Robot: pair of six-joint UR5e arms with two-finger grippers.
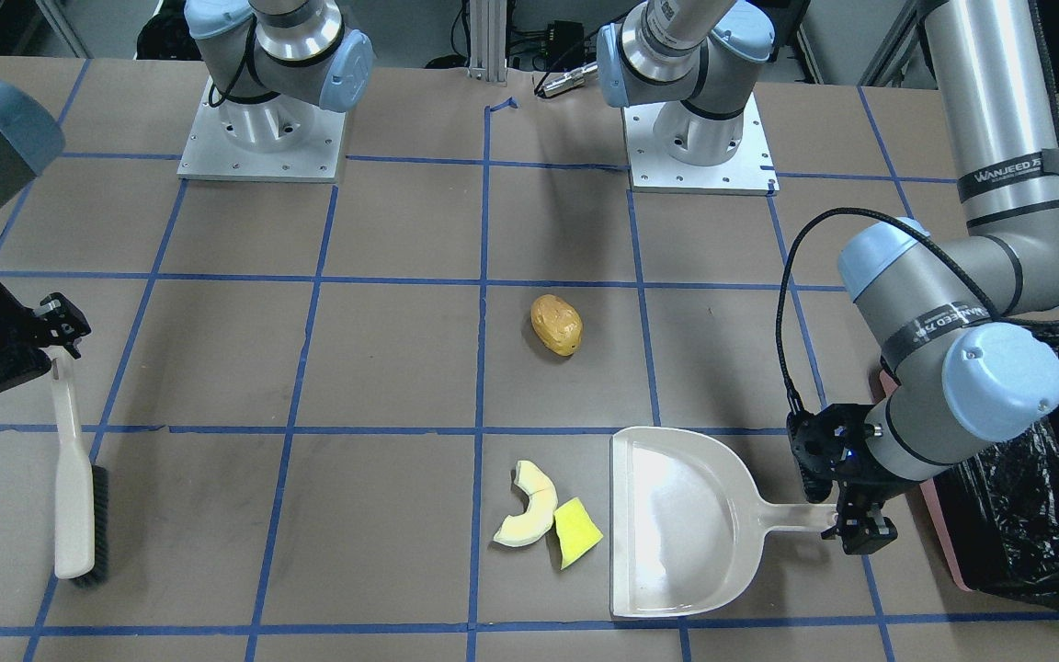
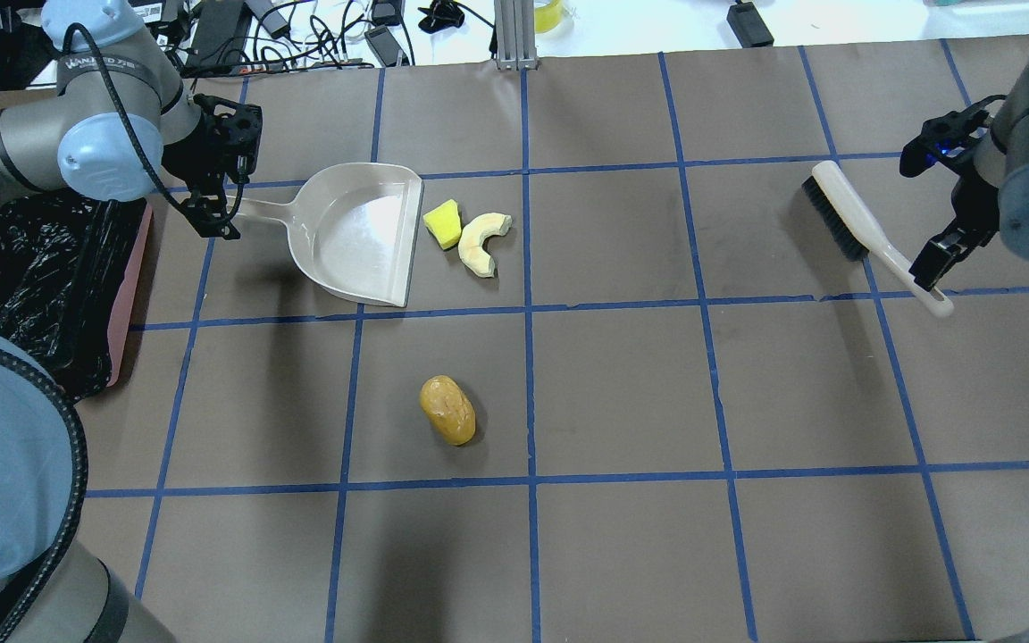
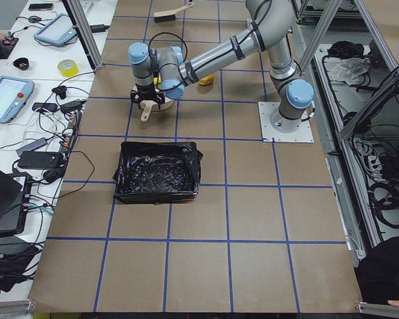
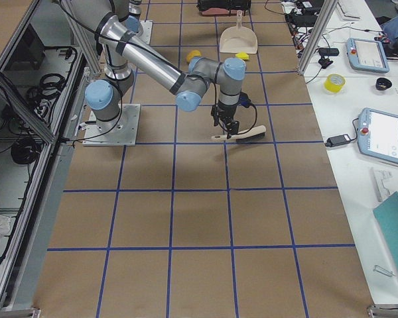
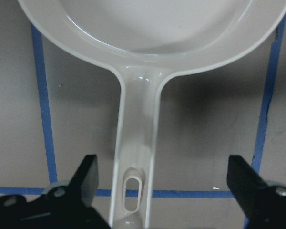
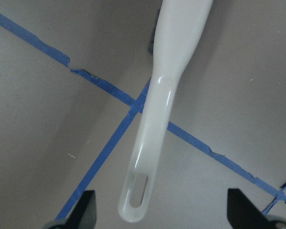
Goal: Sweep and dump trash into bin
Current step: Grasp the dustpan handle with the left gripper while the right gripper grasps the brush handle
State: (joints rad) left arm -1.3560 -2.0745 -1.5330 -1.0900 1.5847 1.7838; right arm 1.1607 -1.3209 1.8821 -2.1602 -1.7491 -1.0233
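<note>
**Trash: all three scraps loose on the tabletop, both grippers wide open**

The potato-like lump [image 2: 447, 410] sits around the middle of the table. The rind slice [image 2: 481, 243] and yellow wedge [image 2: 442, 223] lie side by side, closer to the edge away from the robot and just off the dustpan [image 2: 358, 234] mouth. The pan itself has nothing in it.

The left gripper [image 5: 162, 174] is spread wide. The dustpan handle [image 5: 136, 143] runs between its fingers without touching either one. The right gripper [image 6: 163, 205] is just as wide over the brush [image 2: 863, 228] handle near the table's right end, so no grip there either. The bin [image 2: 132, 286] is at the left end.
</note>
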